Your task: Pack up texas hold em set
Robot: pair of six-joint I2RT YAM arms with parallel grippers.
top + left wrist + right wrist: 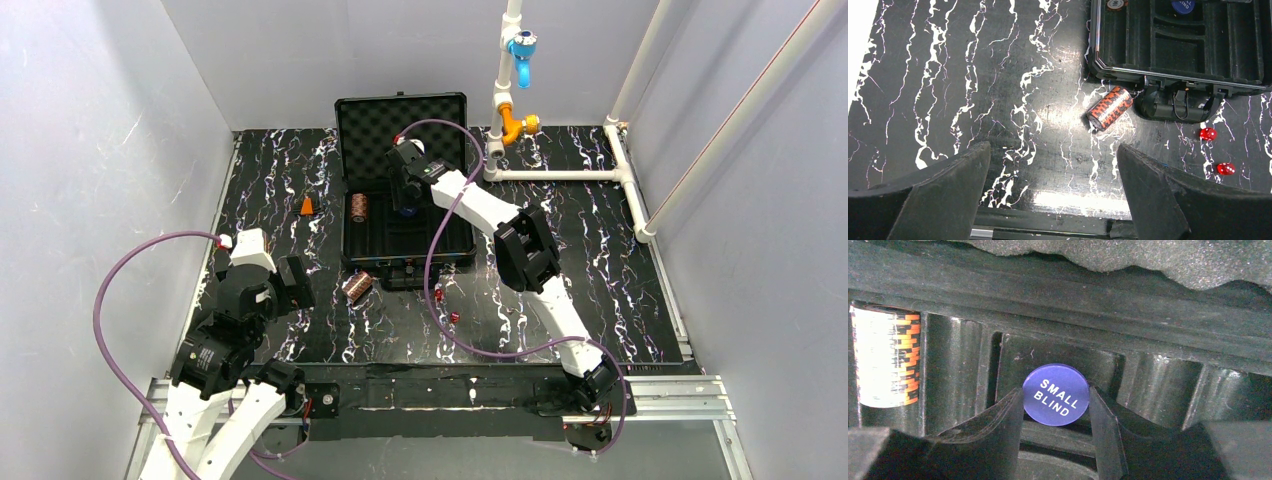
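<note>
The black briefcase (455, 235) lies open at the table's back, foam lid (400, 120) upright. One copper-brown chip stack (358, 207) rests in the left tray slot (885, 357). My right gripper (407, 195) hangs over the tray (1158, 380), shut on a blue disc (1056, 394) marked SMALL BLIND, held edgewise between both fingers. A second chip stack (1109, 107) lies on its side on the table before the case's latch. Two red dice (1207, 134) (1226, 168) sit to its right. My left gripper (1052, 147) is open and holds nothing, short of that stack.
A small orange cone (307, 206) stands left of the case. White pipework (560, 175) with a blue and an orange valve runs along the back right. Grey walls enclose the table; the metal rail (450, 395) marks the near edge.
</note>
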